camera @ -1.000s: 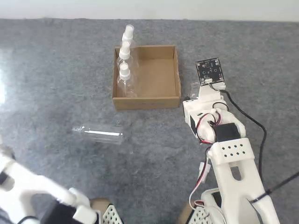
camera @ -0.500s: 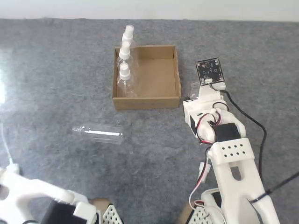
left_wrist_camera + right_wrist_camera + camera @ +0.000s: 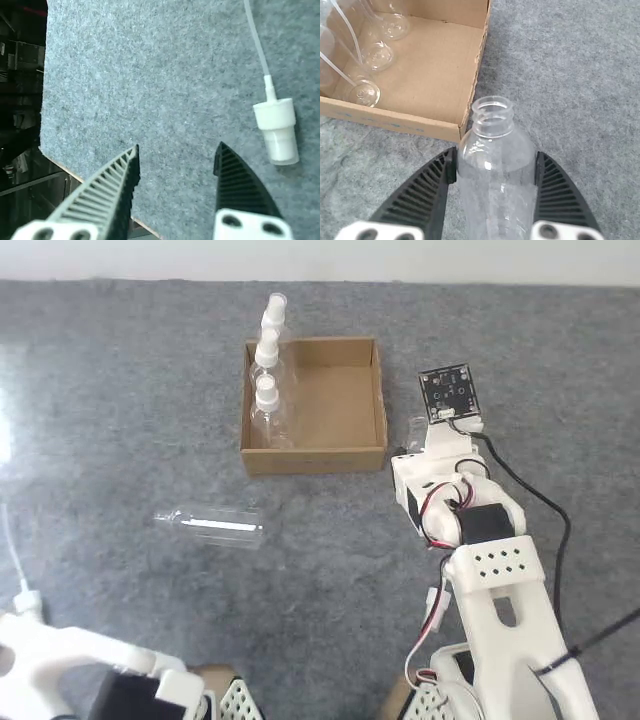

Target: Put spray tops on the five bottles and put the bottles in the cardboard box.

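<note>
While looking down from the high view, I am seeing the cardboard box (image 3: pixel 314 459) sitting at upper centre, with three capped bottles (image 3: pixel 268 392) standing in a row along its left wall. A lying bottle (image 3: pixel 212 526), with no top on it, is resting on its side on the grey carpet (image 3: pixel 120 390) at centre left, well apart from the box. My right arm (image 3: pixel 480 540) is stretching up the right side of the frame, its tip sitting just beside the box's right front corner. My left arm (image 3: pixel 70 658) is lying across the lower left corner, and the spray top (image 3: pixel 27 599) is lying near it at the left edge.

Left wrist view: I am keeping my left gripper (image 3: pixel 177 149) spread wide above the carpet. The spray top (image 3: pixel 275 131) is lying flat just outside one finger, its thin tube trailing away, and I am not touching it.

Right wrist view: I am pinching an uncapped bottle (image 3: pixel 492 125) upright in my right gripper (image 3: pixel 495 155), both fingers pressing its shoulders. It is standing just beside the corner of the box (image 3: pixel 481 50), inside which the clear bases of the capped bottles (image 3: pixel 370 56) are showing.
</note>
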Controlling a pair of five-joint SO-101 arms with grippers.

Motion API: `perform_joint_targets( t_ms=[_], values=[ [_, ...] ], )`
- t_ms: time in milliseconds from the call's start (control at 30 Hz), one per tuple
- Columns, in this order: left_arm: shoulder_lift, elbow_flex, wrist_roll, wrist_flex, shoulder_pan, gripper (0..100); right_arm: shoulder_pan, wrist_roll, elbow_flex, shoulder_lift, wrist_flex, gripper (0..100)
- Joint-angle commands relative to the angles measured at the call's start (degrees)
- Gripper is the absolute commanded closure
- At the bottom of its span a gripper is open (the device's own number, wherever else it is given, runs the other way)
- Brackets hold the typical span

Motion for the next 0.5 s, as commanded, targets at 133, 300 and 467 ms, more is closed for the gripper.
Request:
perform_joint_targets(
  t_ms=[133, 300, 467],
  values=[
    [-0.35, 4.44, -9.14, -1.67, 0.09, 77, 0.66, 0.88, 2.29, -2.51, -6.37, 83.2],
    [-0.26, 5.76, -10.02, -1.67, 1.14, 77, 0.48, 0.88, 2.37, -2.51, -6.29, 83.2],
    [-0.26, 6.2, -13.01, -1.32, 1.49, 77, 0.48, 0.97, 2.37, -2.51, -6.2, 83.2]
  ],
)
